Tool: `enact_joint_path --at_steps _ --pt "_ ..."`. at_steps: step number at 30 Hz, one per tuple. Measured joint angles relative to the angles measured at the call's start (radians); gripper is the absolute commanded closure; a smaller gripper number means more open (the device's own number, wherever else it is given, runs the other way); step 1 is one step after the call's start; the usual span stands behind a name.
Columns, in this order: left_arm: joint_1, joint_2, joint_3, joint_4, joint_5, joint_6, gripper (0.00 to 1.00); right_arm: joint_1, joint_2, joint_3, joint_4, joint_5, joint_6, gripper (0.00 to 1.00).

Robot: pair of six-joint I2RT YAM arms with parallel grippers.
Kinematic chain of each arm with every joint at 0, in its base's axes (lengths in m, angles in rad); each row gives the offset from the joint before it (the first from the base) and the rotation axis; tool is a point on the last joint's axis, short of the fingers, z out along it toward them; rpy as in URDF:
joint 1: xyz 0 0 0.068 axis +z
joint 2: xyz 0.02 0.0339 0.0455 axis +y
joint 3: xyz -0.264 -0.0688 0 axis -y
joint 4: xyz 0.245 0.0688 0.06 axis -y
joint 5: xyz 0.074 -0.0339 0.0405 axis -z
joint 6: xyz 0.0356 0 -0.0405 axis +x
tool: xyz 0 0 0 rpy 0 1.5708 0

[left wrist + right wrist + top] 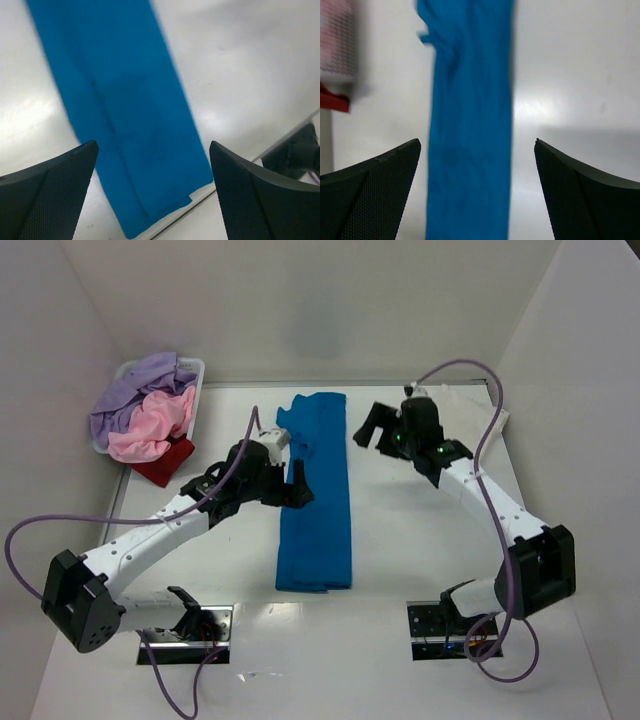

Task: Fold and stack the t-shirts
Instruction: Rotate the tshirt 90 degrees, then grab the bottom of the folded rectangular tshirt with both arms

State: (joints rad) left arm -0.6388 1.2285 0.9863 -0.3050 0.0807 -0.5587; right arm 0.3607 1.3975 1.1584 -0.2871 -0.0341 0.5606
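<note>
Clearly the blue t-shirt [315,500] is partway through its fold: it lies flat on the table [420,540] as a long narrow strip, sleeves tucked in, so I judge the lengthwise folds done and the crosswise fold next. My left pincer [297,485] hangs over the strip's left edge with its jaws spread wide and nothing in them. In its wrist view the cloth runs below and between the fingers, down to the hem end. My right pincer [370,428] is just as wide and just as empty, hovering off the right side of the strip's collar end, apart from the cloth. For the next move I think each pincer has to come down on a corner of the same end, pinch through all the layers, and carry that end over the other without letting the strip splay. The fabric looks like a soft matte knit, limp, with faint creases along its length and a bunched lip at the collar. Well to the left of my left pincer sits a white plastic basket [200,368] heaped with crumpled lavender t-shirt [140,395] and pink t-shirt [150,430], and a dark red t-shirt [165,465] spilling out beside it.
</note>
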Motion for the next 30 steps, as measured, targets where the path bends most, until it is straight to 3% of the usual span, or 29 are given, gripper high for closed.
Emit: enact_joint_path --at_steps 5,14,23,30 --pt "0.090 -0.076 -0.200 -0.002 -0.010 -0.081 0.00 0.019 -0.139 -0.303 -0.032 -0.026 0.073 0.00" --pt "0.095 -0.160 -0.253 0.021 0.046 -0.149 0.00 0.156 -0.467 -0.505 -0.036 -0.071 0.210 0.00" --pt "0.070 -0.144 -0.377 -0.042 0.119 -0.158 0.00 0.278 -0.470 -0.629 -0.053 -0.086 0.295 0.00" --pt "0.022 -0.114 -0.386 -0.048 0.161 -0.179 0.00 0.359 -0.351 -0.639 -0.037 -0.086 0.314 0.04"
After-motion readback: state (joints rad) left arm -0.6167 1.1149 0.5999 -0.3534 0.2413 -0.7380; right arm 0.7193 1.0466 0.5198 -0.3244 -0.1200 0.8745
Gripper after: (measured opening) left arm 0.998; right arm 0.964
